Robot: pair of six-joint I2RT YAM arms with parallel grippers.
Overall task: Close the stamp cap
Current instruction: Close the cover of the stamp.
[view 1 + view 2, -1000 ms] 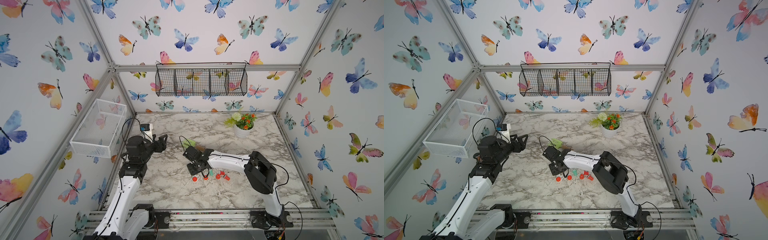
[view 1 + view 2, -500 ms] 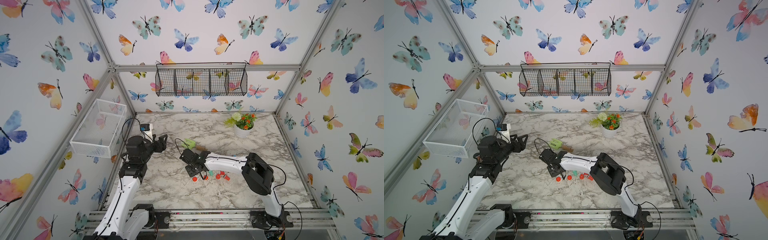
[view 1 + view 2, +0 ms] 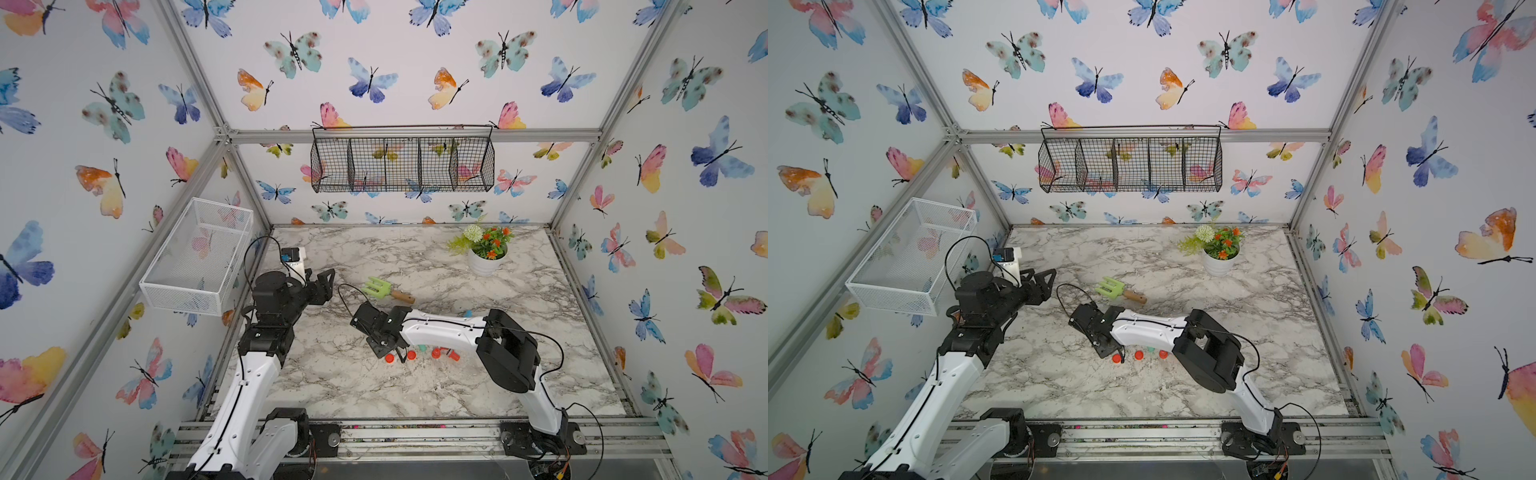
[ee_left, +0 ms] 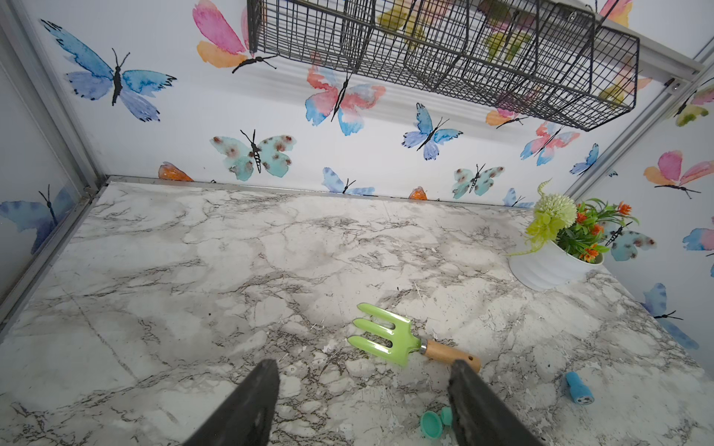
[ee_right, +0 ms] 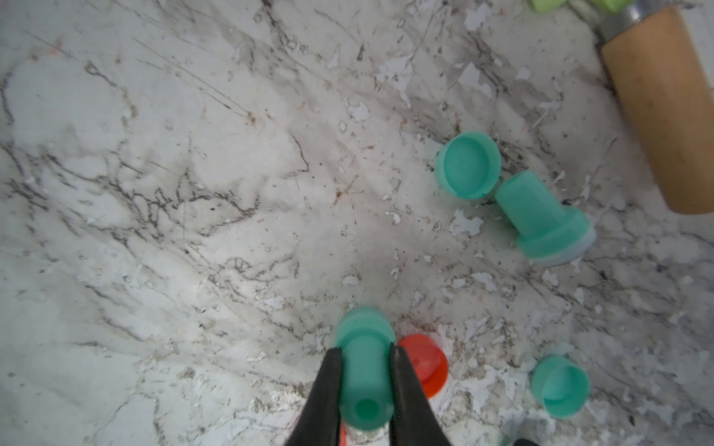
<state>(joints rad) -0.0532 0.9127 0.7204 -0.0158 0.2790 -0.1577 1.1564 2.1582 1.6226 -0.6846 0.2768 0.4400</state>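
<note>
My right gripper (image 5: pixel 365 351) is shut on a teal stamp (image 5: pixel 363 370), gripped by its narrow stem, wide end toward the marble table (image 5: pixel 193 193). In both top views this gripper (image 3: pixel 392 351) hangs low over a row of small red pieces (image 3: pixel 411 354). One open teal cap (image 5: pixel 467 164) lies beside a second teal stamp (image 5: pixel 541 218) lying on its side. Another teal cap (image 5: pixel 560 386) lies close by. A red piece (image 5: pixel 425 365) sits just behind the held stamp. My left gripper (image 4: pixel 363 367) is open and empty, raised at the table's left (image 3: pixel 328 282).
A green garden fork with a wooden handle (image 3: pixel 384 289) lies mid-table, just beyond the right wrist. A blue stamp (image 4: pixel 577 388) lies further right. A white flower pot (image 3: pixel 484 259) stands at the back right. A black wire basket (image 3: pixel 403 164) and a white one (image 3: pixel 199 257) hang on the walls.
The right arm has turned its gripper a little with the teal stamp still in its grip. The left arm has not moved.
</note>
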